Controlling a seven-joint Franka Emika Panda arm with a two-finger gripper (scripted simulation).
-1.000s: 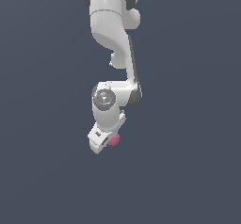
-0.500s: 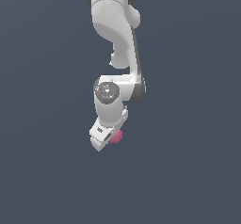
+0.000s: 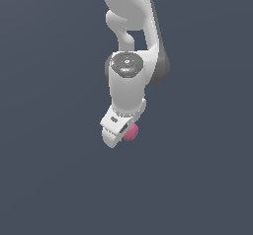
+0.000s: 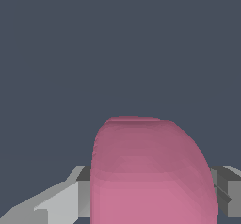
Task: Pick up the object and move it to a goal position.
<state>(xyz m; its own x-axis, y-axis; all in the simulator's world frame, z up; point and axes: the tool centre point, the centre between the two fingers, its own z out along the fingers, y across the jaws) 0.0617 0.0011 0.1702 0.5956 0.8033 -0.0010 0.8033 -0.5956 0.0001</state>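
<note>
The pink ball (image 3: 131,132) shows only partly in the exterior view, peeking out beside the white gripper (image 3: 121,133) at the end of the arm. In the wrist view the pink ball (image 4: 150,171) fills the space between the two grey fingers (image 4: 61,202), which press on it from both sides. The gripper is shut on the ball. The fingertips are hidden behind the hand in the exterior view.
The white arm (image 3: 131,41) reaches down from the top of the exterior view over a plain dark grey-blue surface (image 3: 49,170). No other object shows.
The arm has straightened and the wrist has risen and turned, carrying the pink ball with it; the ball stays in the gripper.
</note>
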